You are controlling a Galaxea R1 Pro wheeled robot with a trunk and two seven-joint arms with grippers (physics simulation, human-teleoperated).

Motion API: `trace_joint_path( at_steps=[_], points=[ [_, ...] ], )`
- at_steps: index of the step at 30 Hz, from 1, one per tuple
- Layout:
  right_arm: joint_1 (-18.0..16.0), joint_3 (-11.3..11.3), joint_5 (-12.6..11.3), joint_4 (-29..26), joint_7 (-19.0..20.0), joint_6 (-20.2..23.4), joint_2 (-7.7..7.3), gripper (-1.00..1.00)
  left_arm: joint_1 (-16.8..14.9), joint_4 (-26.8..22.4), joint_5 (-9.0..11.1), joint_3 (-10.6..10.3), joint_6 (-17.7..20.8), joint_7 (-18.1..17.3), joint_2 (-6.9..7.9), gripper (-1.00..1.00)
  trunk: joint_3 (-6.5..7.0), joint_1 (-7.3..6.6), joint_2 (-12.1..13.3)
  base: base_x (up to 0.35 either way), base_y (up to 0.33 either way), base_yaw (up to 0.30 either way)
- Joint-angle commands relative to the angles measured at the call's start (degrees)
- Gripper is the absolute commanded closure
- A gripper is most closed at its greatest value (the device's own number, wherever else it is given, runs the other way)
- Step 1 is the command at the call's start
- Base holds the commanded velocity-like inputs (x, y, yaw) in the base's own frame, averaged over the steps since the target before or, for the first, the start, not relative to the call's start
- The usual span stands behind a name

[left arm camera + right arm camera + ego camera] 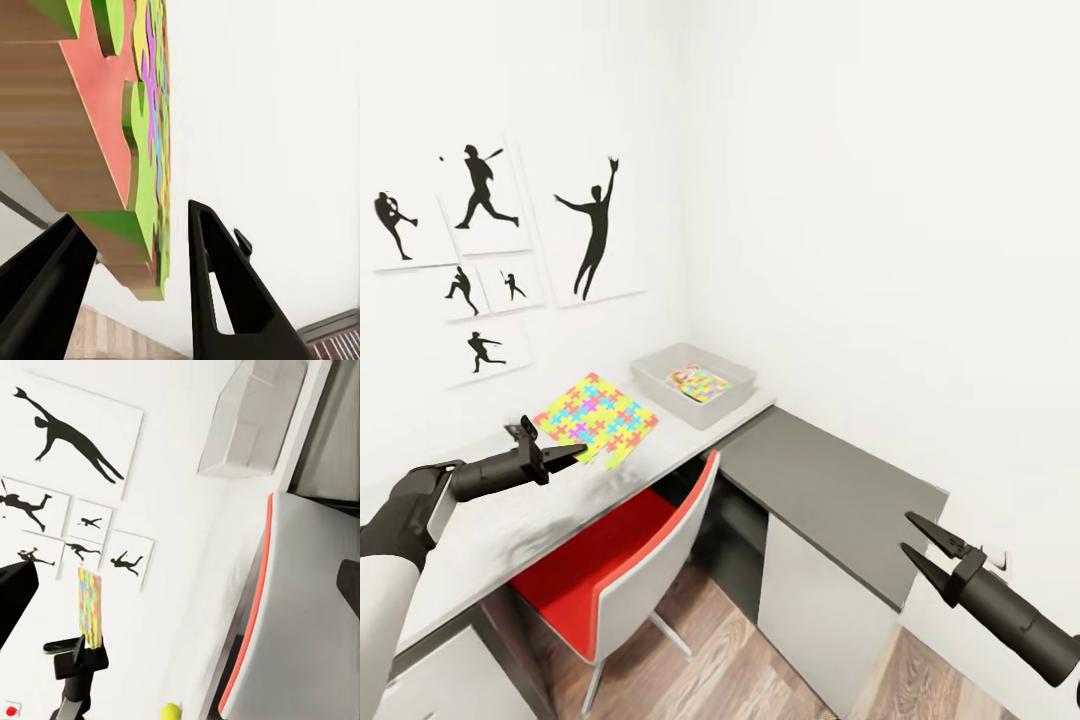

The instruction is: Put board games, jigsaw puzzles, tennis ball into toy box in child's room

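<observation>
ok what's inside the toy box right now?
In the toy box, one jigsaw puzzle lies on top. A red-and-white corner pokes out beneath it, likely a game box; the rest is covered.

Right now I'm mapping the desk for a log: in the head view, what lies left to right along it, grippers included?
Left gripper → jigsaw puzzle held at its edge → toy box with a second puzzle inside → dark grey side section → right gripper.

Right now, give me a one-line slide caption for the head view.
Left gripper grips the jigsaw puzzle edge above the table; toy box behind; right gripper open.
</observation>
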Motion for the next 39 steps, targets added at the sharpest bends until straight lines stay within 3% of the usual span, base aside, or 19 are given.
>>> trace_joint_path(
  at_steps=[1, 6, 8, 10, 12, 14, 18, 20, 22, 23, 25, 28, 30, 32, 39],
  points=[
    [-0.08, -0.05, 0.49, -0.13, 0.49, 0.23, 0.01, -1.00, -0.02, -0.02, -0.06, 0.00, 0.61, -0.25, 0.03, 1.00, 0.14, -0.22, 0.36, 0.000, 0.000, -0.276],
    [0.05, 0.82, 0.46, -0.94, 0.49, 0.20, 0.04, -1.00, -0.02, 0.04, -0.19, 0.07, 0.85, -0.25, -0.12, 1.00, 1.17, -1.32, 2.37, 0.000, 0.000, -0.276],
    [-0.60, 3.91, 0.70, -1.05, -0.13, -0.04, -0.16, -1.00, -0.22, 0.11, -0.45, 0.12, 1.04, -0.25, -0.39, 1.00, 1.58, -1.75, 3.17, 0.000, 0.000, -0.264],
    [-4.27, 7.69, 0.92, -1.07, -2.36, 0.04, -0.22, -1.00, -1.07, 0.00, -0.66, 0.00, 1.33, -0.25, -0.58, 1.00, 1.96, -2.19, 3.97, 0.000, 0.000, -0.144],
    [-9.31, 11.19, 0.75, -0.94, -7.88, 0.19, -0.17, -1.00, -3.34, -0.01, -0.92, -0.71, 1.52, -0.25, -0.96, 1.00, 2.33, -2.63, 4.77, 0.000, 0.000, -0.059],
    [-15.05, 14.73, 0.31, -0.45, -18.82, 0.26, -0.07, -1.00, -7.31, 0.19, -1.29, -2.89, 1.71, -0.25, -1.23, 1.00, 2.70, -3.07, 5.57, 0.000, 0.000, -0.018],
    [-21.85, 16.08, -1.96, 1.07, -30.95, 0.29, 0.11, -1.00, -13.78, 1.28, -1.44, -4.59, 1.88, -0.25, -1.67, 1.00, 3.42, -3.95, 7.18, 0.000, 0.000, -0.004],
    [-25.59, 16.65, -2.60, 2.81, -38.05, 0.34, 0.17, -1.00, -18.36, 4.73, -2.07, -5.77, 1.88, -0.25, -2.46, 1.00, 3.78, -4.39, 7.98, 0.000, 0.000, -0.001],
    [-28.04, 17.34, -2.82, 3.80, -42.43, 0.36, 0.18, -1.00, -22.26, 9.19, -4.24, -6.88, 1.88, -0.25, -2.95, 1.00, 4.14, -4.83, 8.78, 0.000, 0.000, 0.000],
    [-29.45, 17.95, -2.99, 4.74, -44.38, 0.41, 0.17, -1.00, -25.12, 12.80, -6.79, -7.34, 1.88, -0.25, -3.56, 1.00, 4.31, -5.05, 9.18, 0.000, 0.000, 0.000],
    [-31.16, 18.84, -3.95, 6.86, -45.67, 0.50, 0.16, -1.00, -28.10, 16.54, -9.86, -7.61, 1.88, -0.25, -4.25, 1.00, 4.67, -5.49, 9.99, 0.000, 0.000, 0.000],
    [-32.38, 19.74, -7.59, 9.84, -46.34, 0.59, 0.05, -1.00, -30.09, 18.99, -11.68, -7.64, 1.88, 0.64, -4.92, 1.00, 5.21, -6.15, 11.19, 0.000, 0.000, 0.000],
    [-32.37, 20.14, -11.08, 10.30, -46.50, 0.62, -0.15, -1.00, -30.57, 19.75, -12.11, -7.59, 1.88, 0.99, -5.31, 1.00, 5.57, -6.59, 11.99, 0.000, 0.000, 0.000],
    [-32.17, 20.27, -12.57, 10.24, -46.56, 0.68, -0.27, -1.00, -30.69, 20.07, -12.24, -7.57, 1.88, 1.09, -5.43, 1.00, 5.57, -6.59, 11.99, 0.000, 0.000, 0.000],
    [-31.39, 20.43, -13.73, 8.82, -46.58, 0.91, -0.17, -1.00, -30.76, 20.81, -12.31, -7.73, 1.88, 1.16, -5.30, 1.00, 5.57, -6.59, 11.99, 0.001, 0.000, -0.109]
  ],
)
